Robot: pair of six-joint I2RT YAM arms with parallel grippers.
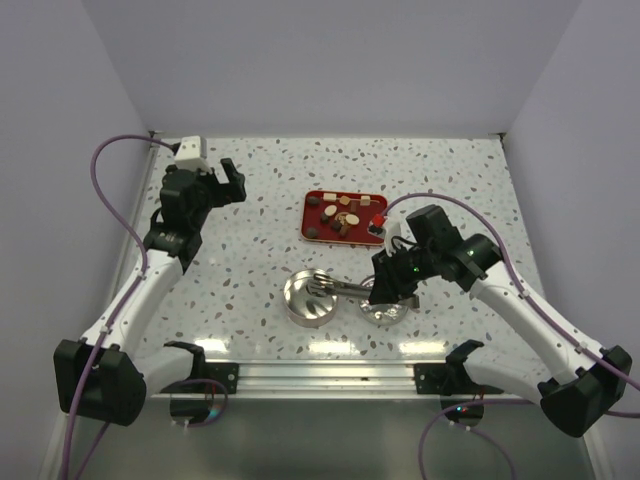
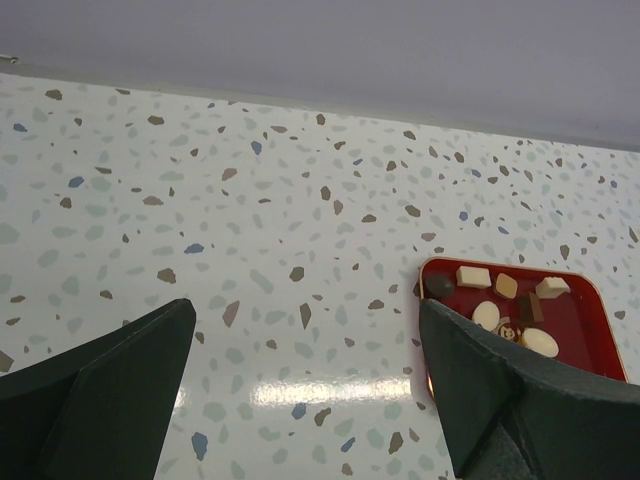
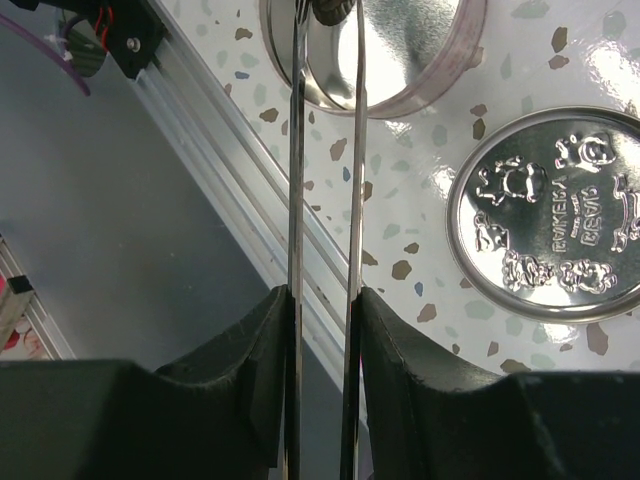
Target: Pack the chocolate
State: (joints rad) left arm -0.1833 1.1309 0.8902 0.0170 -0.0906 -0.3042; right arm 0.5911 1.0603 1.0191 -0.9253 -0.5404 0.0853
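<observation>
The chocolate (image 1: 346, 213) lies as several small brown and cream pieces on a red tray (image 1: 318, 200) at mid-table; the left wrist view also shows the pieces (image 2: 486, 315) on the tray (image 2: 590, 325). My right gripper (image 1: 384, 287) (image 3: 322, 295) is shut on metal tongs (image 1: 342, 288) (image 3: 297, 150). Their tips reach over the open round tin (image 1: 308, 300) (image 3: 410, 75), and I cannot tell whether they hold a piece. My left gripper (image 1: 226, 182) (image 2: 305, 400) hangs open above bare table, left of the tray, with nothing between its fingers.
The tin's embossed lid (image 1: 385, 312) (image 3: 555, 215) lies flat just right of the tin, under my right arm. A metal rail (image 1: 320, 375) runs along the table's near edge. Walls close the table at the back and sides.
</observation>
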